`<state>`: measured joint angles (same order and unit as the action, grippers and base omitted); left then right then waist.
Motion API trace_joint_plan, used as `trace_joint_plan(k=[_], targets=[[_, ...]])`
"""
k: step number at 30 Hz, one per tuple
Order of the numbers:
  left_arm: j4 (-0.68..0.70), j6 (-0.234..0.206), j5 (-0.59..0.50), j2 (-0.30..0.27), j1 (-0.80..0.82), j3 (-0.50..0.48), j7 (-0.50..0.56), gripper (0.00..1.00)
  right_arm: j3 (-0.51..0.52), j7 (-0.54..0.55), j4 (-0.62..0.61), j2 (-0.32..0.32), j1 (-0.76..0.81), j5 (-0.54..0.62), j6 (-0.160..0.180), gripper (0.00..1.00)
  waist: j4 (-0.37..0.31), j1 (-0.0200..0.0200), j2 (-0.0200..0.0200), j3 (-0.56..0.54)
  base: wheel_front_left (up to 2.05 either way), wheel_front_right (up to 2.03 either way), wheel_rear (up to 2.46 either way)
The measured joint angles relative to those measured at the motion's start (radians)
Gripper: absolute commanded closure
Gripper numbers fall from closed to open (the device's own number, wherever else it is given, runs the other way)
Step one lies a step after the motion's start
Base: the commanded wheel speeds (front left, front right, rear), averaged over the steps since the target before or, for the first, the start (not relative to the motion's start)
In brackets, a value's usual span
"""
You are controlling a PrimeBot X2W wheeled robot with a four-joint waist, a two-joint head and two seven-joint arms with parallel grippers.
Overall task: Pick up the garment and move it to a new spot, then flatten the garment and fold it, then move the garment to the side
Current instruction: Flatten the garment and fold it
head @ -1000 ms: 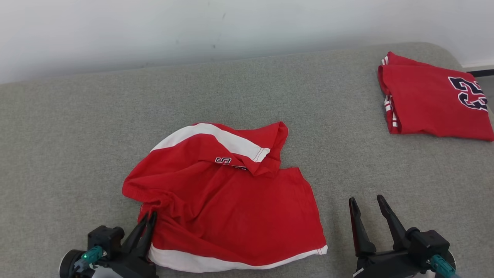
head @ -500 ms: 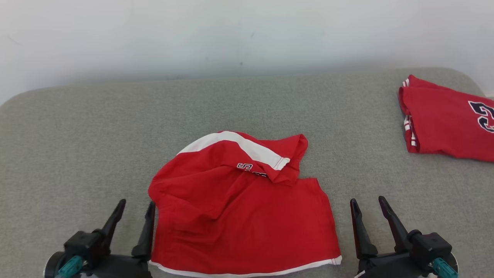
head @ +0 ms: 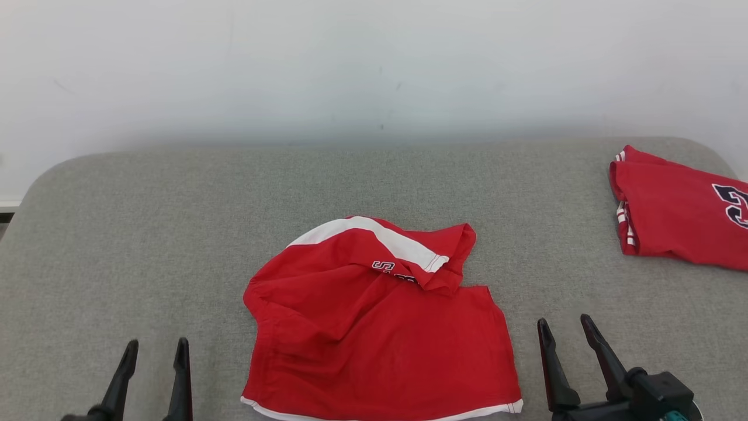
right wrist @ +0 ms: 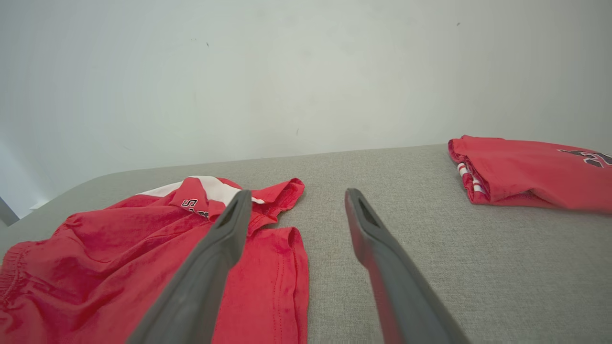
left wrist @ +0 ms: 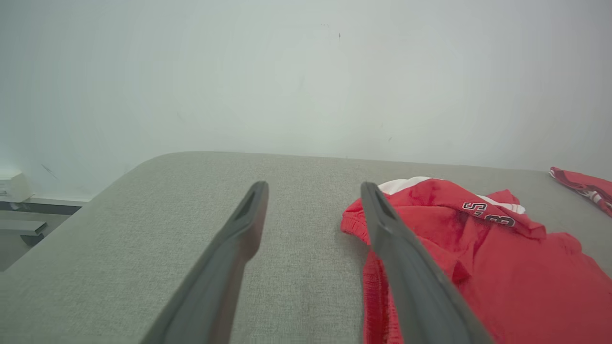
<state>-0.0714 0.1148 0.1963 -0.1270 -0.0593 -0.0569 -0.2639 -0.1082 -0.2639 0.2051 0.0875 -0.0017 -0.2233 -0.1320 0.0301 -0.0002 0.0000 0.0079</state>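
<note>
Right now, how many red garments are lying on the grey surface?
2. The crumpled red garment lies near the middle, close to the robot. The folded red garment sits at the far right, partly cut off by the head view's edge. None looks hidden.

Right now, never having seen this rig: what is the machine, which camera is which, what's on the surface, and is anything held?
It is a wheeled robot with two arms, each ending in a two-fingered gripper. The widest picture comes from the head camera, looking down at a grey padded surface against a white wall. The other two come from a camera on each wrist, looking out along that arm's gripper.

The left gripper and right gripper both stand open and hold nothing. They sit one on each side of a crumpled red garment with white trim. A second red garment, folded, lies at the far right of the surface.
</note>
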Motion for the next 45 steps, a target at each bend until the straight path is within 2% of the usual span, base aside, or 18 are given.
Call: trace_joint_plan(k=[9,20,29,45], targets=[[0.009,0.009,-0.035,0.029,-0.045,-0.021,0.000,0.00,0.011,0.000,-0.029,0.001,0.059,0.003,0.000,0.00,0.004,0.0000,0.0000,-0.014,0.00,0.00,0.00],[-0.007,0.016,-0.045,0.026,-0.041,-0.014,0.000,0.00,0.007,0.000,-0.022,-0.002,0.064,0.013,0.000,0.00,-0.007,0.0001,0.0000,-0.015,0.00,0.00,0.00],[-0.126,0.016,-0.012,-0.053,-0.042,0.176,0.000,0.00,-0.042,0.000,0.128,0.013,0.057,-0.005,0.000,0.00,-0.003,0.0002,0.0000,-0.001,0.00,0.00,0.00],[-0.354,0.016,0.034,-0.130,0.125,0.360,0.000,0.00,-0.164,0.000,0.399,0.006,-0.076,-0.041,0.000,0.00,-0.021,0.0003,0.0001,0.064,0.00,0.00,0.00]])
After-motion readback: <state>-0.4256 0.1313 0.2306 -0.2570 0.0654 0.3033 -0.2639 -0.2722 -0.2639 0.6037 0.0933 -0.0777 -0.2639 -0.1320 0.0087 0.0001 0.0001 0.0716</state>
